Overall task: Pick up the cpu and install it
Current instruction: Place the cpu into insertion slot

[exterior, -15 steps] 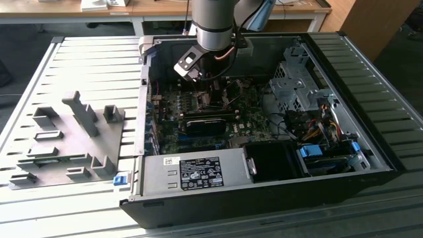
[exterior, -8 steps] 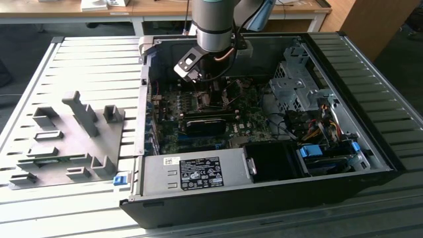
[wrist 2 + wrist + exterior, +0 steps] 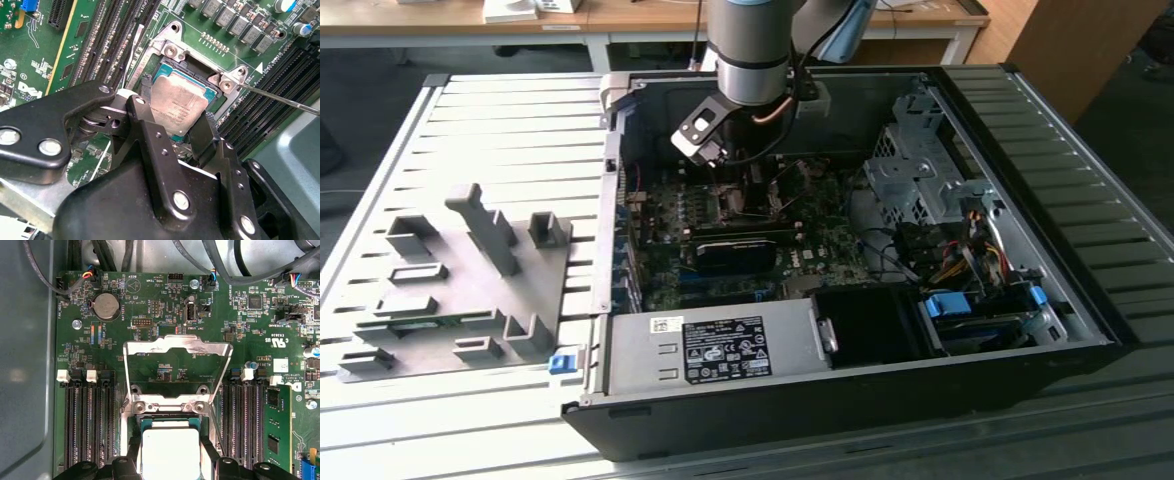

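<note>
Over the green circuit board [image 3: 45, 65], the pincer [image 3: 176, 119] is gripping the shiny square cpu [image 3: 177, 100]; tilting risks jamming its black socket [image 3: 192, 64].

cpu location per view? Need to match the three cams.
Exterior view: hidden under the arm, which is lowered over the motherboard inside the open case.
Second wrist view: cpu at the socket, next to the silver bracket with two screws.
First wrist view: cpu at the socket, beside the two-screw bracket at the opposite end.
Shared landmark: the socket in both wrist views; the green motherboard ties in the exterior view.
</note>
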Available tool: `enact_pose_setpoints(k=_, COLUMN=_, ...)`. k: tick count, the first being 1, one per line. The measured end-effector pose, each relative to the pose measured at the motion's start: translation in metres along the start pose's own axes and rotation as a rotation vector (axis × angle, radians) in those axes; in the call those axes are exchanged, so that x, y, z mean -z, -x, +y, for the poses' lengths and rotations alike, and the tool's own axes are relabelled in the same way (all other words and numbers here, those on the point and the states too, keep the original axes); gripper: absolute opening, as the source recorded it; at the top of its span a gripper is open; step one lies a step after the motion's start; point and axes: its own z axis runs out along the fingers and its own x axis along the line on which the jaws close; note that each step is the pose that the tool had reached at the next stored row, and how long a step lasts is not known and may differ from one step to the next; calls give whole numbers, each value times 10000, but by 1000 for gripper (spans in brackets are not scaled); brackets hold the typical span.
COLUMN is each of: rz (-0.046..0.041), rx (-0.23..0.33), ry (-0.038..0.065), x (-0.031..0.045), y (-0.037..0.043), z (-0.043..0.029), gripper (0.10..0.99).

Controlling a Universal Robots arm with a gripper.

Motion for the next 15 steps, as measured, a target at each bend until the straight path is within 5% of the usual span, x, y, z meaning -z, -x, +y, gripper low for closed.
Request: enact_pose_setpoints(k=15, rz=4, rx=1, ry=1, x=-8, y=-6, z=2, gripper=620)
